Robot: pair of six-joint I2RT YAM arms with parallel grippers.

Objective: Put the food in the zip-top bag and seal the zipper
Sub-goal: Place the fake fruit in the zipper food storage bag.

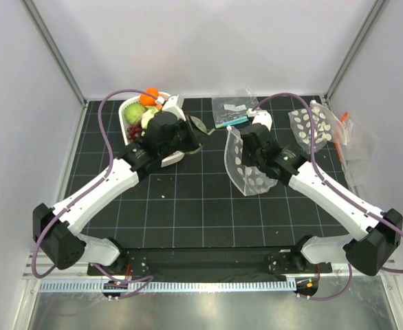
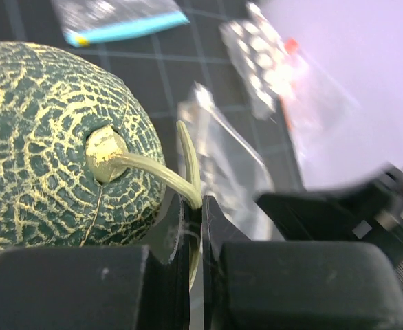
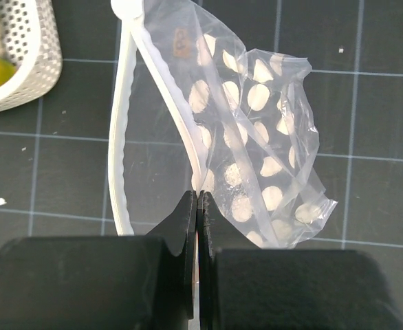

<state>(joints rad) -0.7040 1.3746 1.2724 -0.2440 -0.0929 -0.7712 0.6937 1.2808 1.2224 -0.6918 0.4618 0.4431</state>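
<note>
A dark green netted melon (image 2: 50, 137) hangs at the left of the left wrist view. My left gripper (image 2: 201, 206) is shut on its pale stem (image 2: 160, 172), beside the white basket (image 1: 128, 110), which holds orange (image 1: 150, 96) and green food (image 1: 134, 113). My right gripper (image 3: 197, 199) is shut on the rim of the zip-top bag (image 3: 256, 137), clear with white ovals, held up at mid-table (image 1: 246, 168). One side of its white zipper (image 3: 122, 137) loops away to the left, so the mouth gapes.
A small clear bag with a teal strip (image 1: 232, 110) lies at the back of the black grid mat. A dotted bag and a clear bag with an orange-red strip (image 1: 318, 127) lie at the right. The basket's corner (image 3: 29, 62) is near the held bag. White walls enclose the mat.
</note>
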